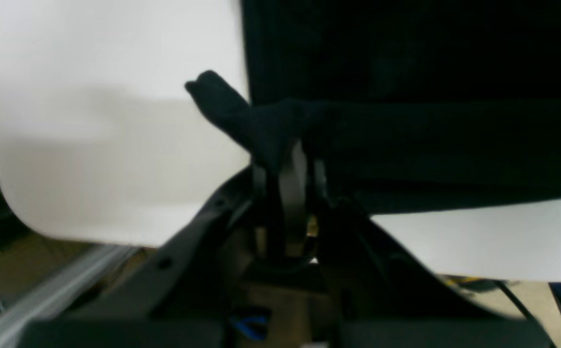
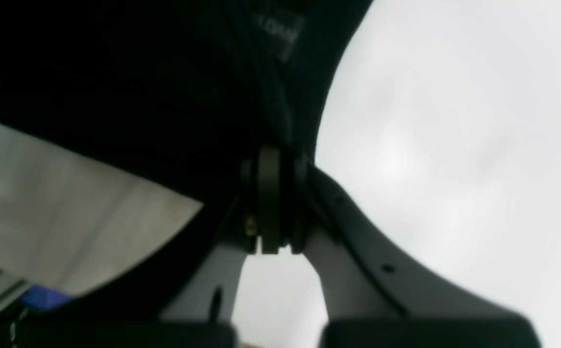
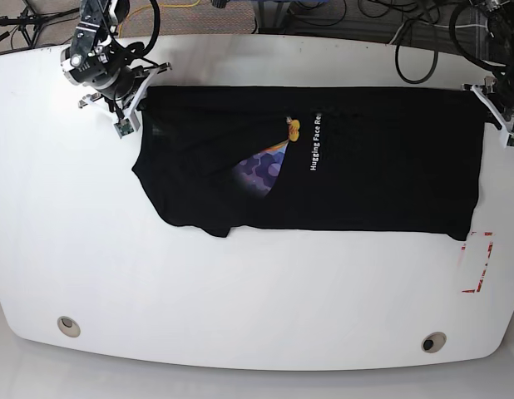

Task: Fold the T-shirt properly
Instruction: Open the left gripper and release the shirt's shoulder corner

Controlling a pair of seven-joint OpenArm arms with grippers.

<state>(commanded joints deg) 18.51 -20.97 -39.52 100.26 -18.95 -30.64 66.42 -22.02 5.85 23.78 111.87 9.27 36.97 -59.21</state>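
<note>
Base view — T-shirt (image 3: 373,166) reads "Hugging Face".

Up close on the left tool (image 1: 285,159): matte grey fingers (image 1: 292,188), slim and flat, rising out of a wide black V-shaped bracket with small round screw holes along its arms. A brass-coloured fitting glints at the base, a loop of blue wire below it. Over to the right tool (image 2: 271,159): same grey narrow fingers (image 2: 268,193), a brass screw head beside them, the forked bracket greyer here, dotted with holes. From the base view, both arms are black and silver, with white mounts and black cables trailing off.
</note>
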